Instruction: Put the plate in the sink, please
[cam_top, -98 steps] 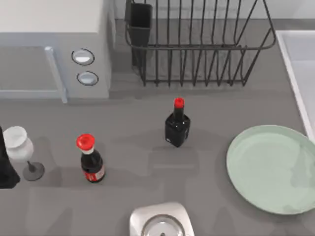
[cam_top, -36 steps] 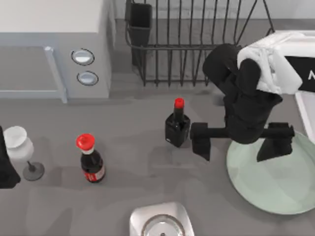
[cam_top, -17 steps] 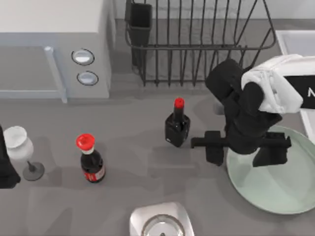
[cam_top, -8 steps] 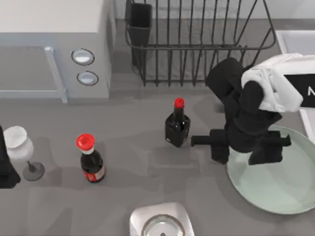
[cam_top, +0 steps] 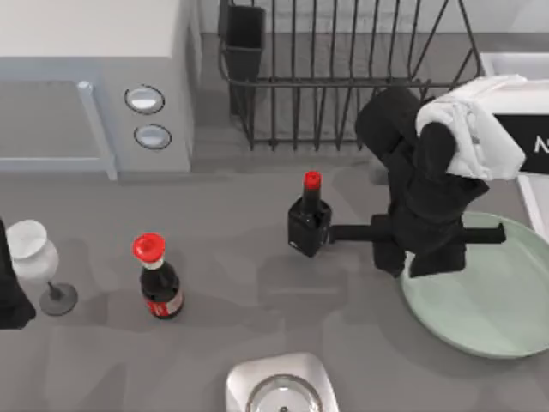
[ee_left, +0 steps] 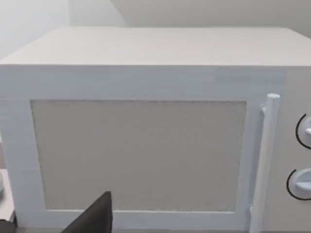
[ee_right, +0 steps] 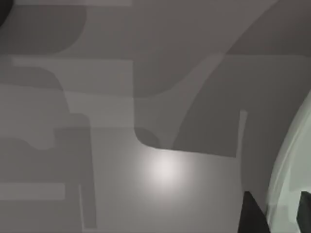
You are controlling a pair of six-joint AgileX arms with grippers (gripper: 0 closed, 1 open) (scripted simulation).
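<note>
The pale mint-green plate lies at the table's right, next to the white sink rim. My right gripper hangs over the plate's left edge, one finger outside the rim and one over the plate. In the right wrist view its dark fingertips stand on either side of the plate's rim, shut on it. My left gripper is parked at the table's far left; one dark finger shows in front of the microwave.
A black bottle with a red cap stands just left of the right gripper. A cola bottle, a wine glass, the microwave, the black wire dish rack and a silver rounded-square object are around.
The right arm came in over the plate, lowered, and its fingers drew together around the left rim. The plate's near edge has shifted slightly away from the table's front.
</note>
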